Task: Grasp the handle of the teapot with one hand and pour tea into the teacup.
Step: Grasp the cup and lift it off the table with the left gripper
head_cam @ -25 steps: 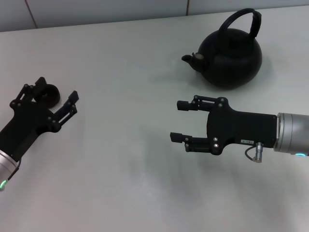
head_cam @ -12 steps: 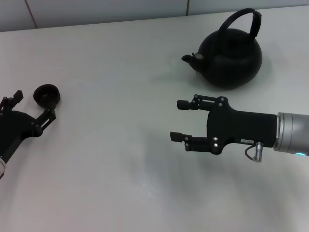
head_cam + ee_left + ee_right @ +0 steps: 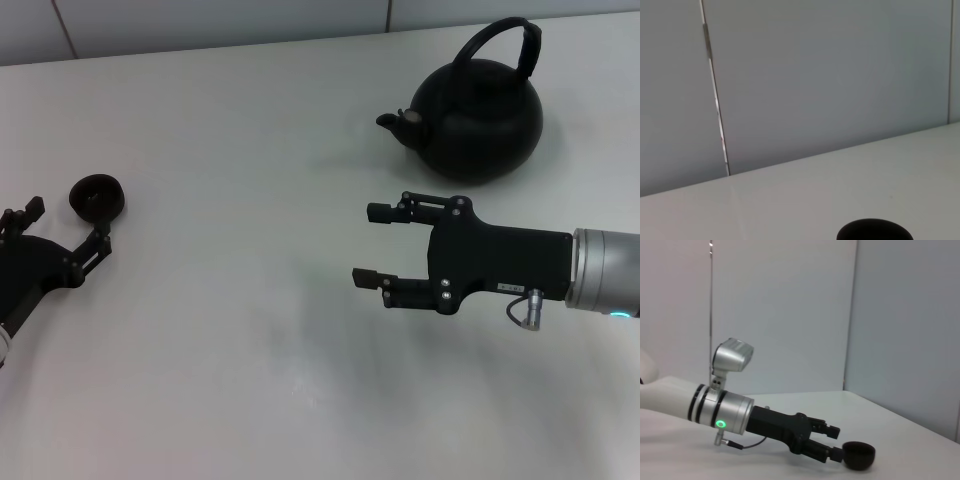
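The teapot (image 3: 475, 115) stands upright at the far right of the white table (image 3: 250, 330), its stubby spout pointing toward the robot's left. The handle (image 3: 505, 45) arches over its top; nothing touches it.

The right gripper (image 3: 368, 245) hovers over the table near the teapot, on the robot's side of it and apart from it. Its fingers are spread wide with nothing between them. The arm behind it is cut off by the right edge of the head view.

The teacup (image 3: 97, 196) sits on the table at the far left, well apart from the teapot. The left gripper (image 3: 65, 225) sits just beside the cup, fingers apart, holding nothing. Its arm is cut off at the left edge.

In the left wrist view only the top of the cup (image 3: 874, 231) shows at the frame edge. The right wrist view shows the left gripper (image 3: 832, 442) farther off, just beside the cup (image 3: 859, 455); whether they touch cannot be told there.
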